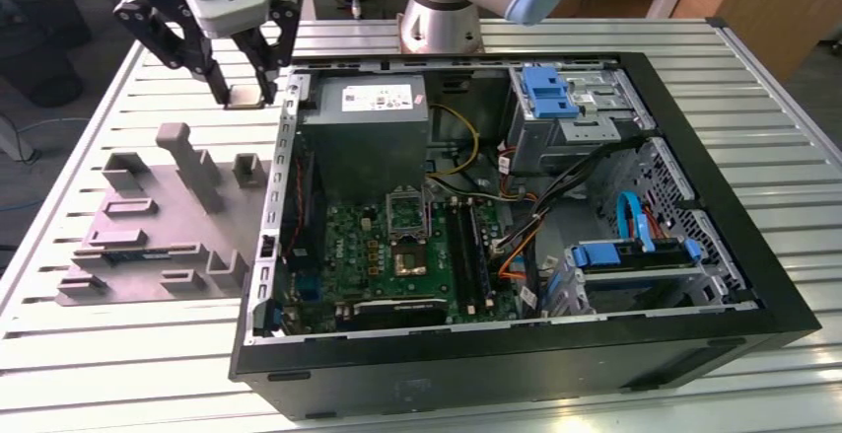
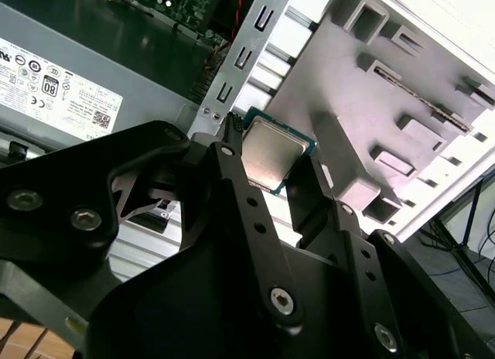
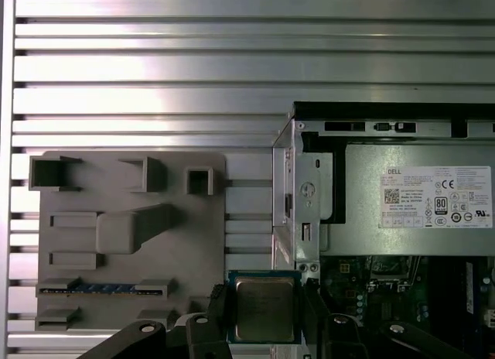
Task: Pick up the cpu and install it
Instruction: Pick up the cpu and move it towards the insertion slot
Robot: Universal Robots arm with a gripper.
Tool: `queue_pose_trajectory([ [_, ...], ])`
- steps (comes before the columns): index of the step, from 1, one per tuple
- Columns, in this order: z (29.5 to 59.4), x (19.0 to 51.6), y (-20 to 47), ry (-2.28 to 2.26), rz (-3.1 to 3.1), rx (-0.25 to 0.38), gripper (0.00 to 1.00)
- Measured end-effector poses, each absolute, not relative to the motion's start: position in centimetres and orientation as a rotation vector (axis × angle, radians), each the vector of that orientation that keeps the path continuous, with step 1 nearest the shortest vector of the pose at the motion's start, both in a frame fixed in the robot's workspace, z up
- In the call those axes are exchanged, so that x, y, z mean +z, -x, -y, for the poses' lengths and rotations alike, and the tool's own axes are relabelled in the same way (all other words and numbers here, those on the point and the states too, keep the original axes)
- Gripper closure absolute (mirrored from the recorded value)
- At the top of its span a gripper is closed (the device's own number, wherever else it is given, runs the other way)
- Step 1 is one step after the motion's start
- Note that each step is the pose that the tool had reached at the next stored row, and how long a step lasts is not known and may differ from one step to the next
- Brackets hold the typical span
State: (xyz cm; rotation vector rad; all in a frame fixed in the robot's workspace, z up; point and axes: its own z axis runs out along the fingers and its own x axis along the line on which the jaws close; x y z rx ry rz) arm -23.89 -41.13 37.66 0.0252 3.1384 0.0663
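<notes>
1. Exterior view: the gripper [image 1: 245, 86] hangs over the slatted table [image 1: 132, 374], outside the open computer case [image 1: 736, 206], off the case wall on the exterior view's left.
2. Fingers are clamped on the cpu [image 1: 243, 97]. The chip is lifted clear of the table.
3. Both wrist views confirm the hold: the cpu [image 2: 277, 146] [image 3: 264, 309] is pinched by two opposite edges, with its silvery metal top exposed between the black fingers [image 2: 232, 181].
4. Position of the chip, from the first wrist view: over the strip between the grey tray [image 3: 116, 220] and the case wall, level with the power-supply box [image 3: 418, 196].
5. The grey tray [image 1: 145, 246] lies flat on the table beside the case. It is not touching the gripper.
6. The dark socket frame [image 1: 408, 211] sits on the motherboard [image 1: 394, 255], inside the case and well apart from the held chip. The frame is open.
7. Progress, as I judge it: the pick-up is done. The install is not, since the chip is outside the case and nowhere near the socket.
</notes>
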Motion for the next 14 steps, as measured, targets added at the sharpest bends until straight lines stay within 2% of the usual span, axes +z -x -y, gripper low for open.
queue_pose_trajectory([
  [14, 41.1, 37.7, 22.5, -0.026, -3.138, 0.066, 0.53],
])
